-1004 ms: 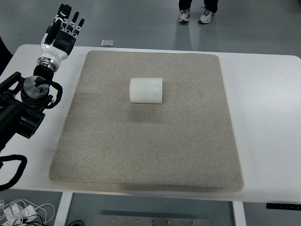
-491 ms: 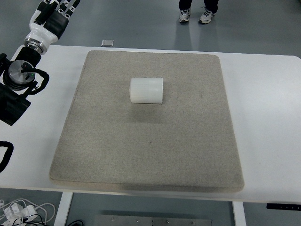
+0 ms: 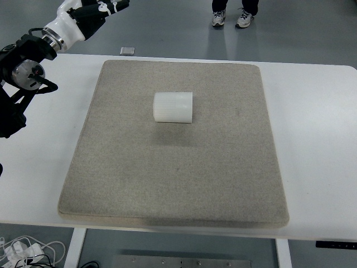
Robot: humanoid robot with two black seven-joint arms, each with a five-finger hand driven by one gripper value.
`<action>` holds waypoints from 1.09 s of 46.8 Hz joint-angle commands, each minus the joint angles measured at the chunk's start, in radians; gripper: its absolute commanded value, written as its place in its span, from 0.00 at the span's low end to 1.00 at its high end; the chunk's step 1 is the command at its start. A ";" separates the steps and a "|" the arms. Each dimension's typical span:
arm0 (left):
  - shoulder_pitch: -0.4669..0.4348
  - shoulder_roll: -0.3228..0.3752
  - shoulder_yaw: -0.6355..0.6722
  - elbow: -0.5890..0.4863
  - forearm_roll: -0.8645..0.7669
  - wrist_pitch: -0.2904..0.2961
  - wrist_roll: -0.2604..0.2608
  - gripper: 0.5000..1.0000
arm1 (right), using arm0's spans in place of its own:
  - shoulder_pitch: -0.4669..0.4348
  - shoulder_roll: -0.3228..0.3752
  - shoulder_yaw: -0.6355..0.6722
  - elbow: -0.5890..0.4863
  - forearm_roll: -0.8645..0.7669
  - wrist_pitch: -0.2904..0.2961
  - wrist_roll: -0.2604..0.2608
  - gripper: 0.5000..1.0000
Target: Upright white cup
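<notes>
The white cup (image 3: 173,106) lay on its side on the grey mat (image 3: 173,184); the left hand (image 3: 89,12) hovered far left, fingers loosely extended, holding nothing.

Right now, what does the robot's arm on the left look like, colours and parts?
The left arm is black, built of chunky round joints with a silver metal disc on one joint and a thin black cable looping beside it. A ribbed metal wrist ring leads to the left hand, white-shelled with black fingers.
</notes>
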 commanded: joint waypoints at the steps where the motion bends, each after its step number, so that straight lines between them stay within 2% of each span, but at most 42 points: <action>1: -0.008 0.027 0.046 -0.051 0.080 0.008 0.001 0.98 | 0.000 0.000 0.000 0.000 0.000 0.000 0.000 0.90; 6: -0.025 0.058 0.108 -0.119 0.181 0.032 0.002 0.98 | 0.000 0.000 0.000 0.000 0.000 0.000 0.000 0.90; 14: -0.045 0.079 0.174 -0.221 0.396 0.103 0.011 0.97 | 0.000 0.000 0.000 0.000 0.000 0.000 0.000 0.90; 26: -0.045 0.070 0.186 -0.366 0.692 0.117 0.188 0.97 | 0.000 0.000 0.000 0.000 0.000 0.000 0.000 0.90; 33: -0.049 0.066 0.206 -0.430 0.751 0.114 0.329 0.97 | 0.000 0.000 0.000 0.000 0.000 0.000 0.000 0.90; 36: -0.065 0.066 0.238 -0.442 0.749 0.114 0.369 0.97 | 0.000 0.000 0.000 0.000 0.000 0.000 0.000 0.90; 40: -0.098 0.063 0.292 -0.430 0.748 0.112 0.393 0.98 | 0.000 0.000 0.000 0.000 0.000 0.000 0.000 0.90; 51: -0.128 -0.002 0.338 -0.381 0.749 0.106 0.403 0.98 | 0.000 0.000 0.000 0.000 0.000 0.000 0.000 0.90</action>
